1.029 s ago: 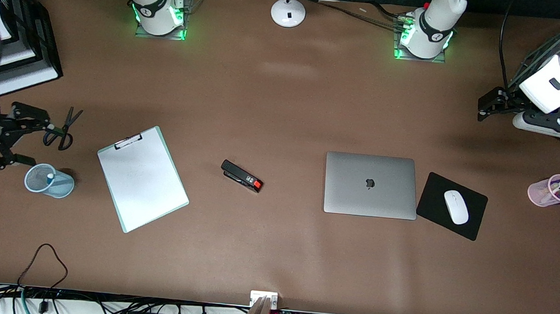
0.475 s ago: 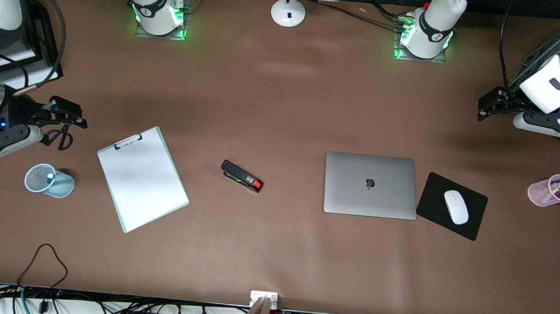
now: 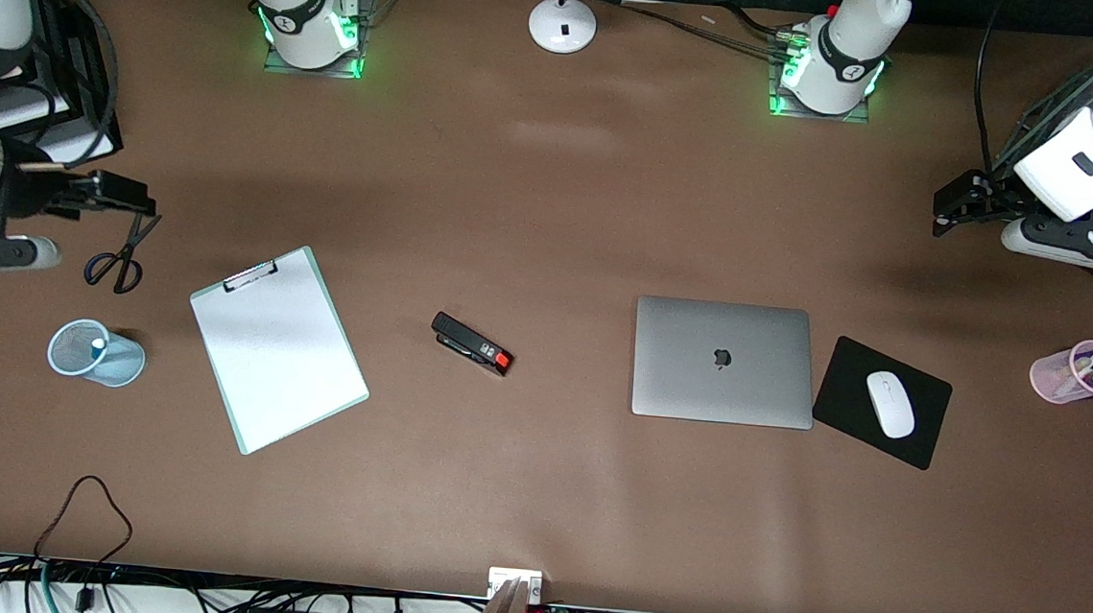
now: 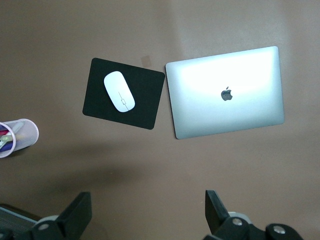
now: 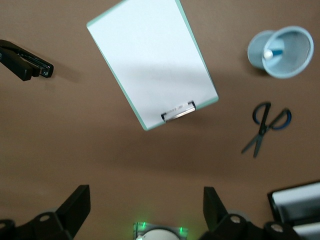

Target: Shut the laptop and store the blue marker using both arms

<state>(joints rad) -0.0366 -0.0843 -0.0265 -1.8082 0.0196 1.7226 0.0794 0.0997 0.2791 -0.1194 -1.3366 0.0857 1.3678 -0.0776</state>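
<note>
White jointed arms (image 3: 1090,162) with dark joints, black end effectors, green-lit bases (image 3: 313,35).

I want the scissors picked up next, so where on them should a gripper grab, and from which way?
Judging by their pose, grip the scissors from straight above at the pivot, where blades meet handles. They lie flat on the table, partly open, so the crossing is the narrowest solid part; the loops are wide and hollow. The right gripper, open, hangs closest; the left gripper is open too.

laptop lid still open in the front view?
No, the laptop lies flat on the table with its lid down, the logo facing up, beside the mouse pad.
</note>
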